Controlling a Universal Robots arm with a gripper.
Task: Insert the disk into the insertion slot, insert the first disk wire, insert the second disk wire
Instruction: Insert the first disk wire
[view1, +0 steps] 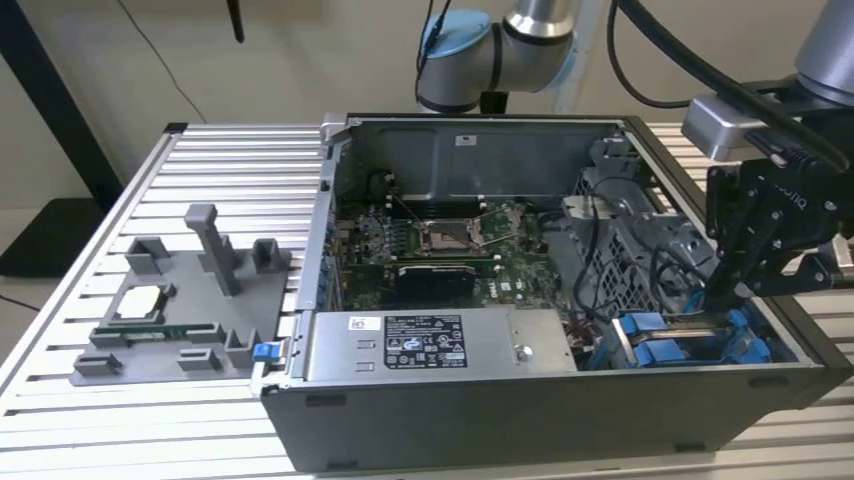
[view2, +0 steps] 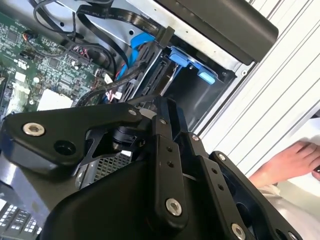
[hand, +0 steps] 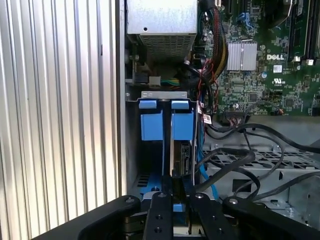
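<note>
The open computer case (view1: 534, 400) lies on a slatted table. The insertion slot (view1: 667, 345), a grey bay with bright blue rails and tabs (hand: 150, 125), sits in the case's front corner at the exterior view's right. My black gripper (view1: 725, 295) reaches down into it. In both wrist views the fingers stand close together on the thin edge of the disk (hand: 182, 157), which stands on edge between the blue rails, partly down in the slot. The second wrist view shows the gripper (view2: 165, 107) with the disk's narrow edge (view2: 170, 80) running toward a blue tab (view2: 192, 67).
Black cables (hand: 235, 160) and a thin blue cable (hand: 202, 167) loop beside the bay. The grey power supply box (view1: 427, 345) and motherboard (view1: 427, 245) lie further in. A grey fixture (view1: 174, 310) rests on the table. A person's bare foot is beyond the case.
</note>
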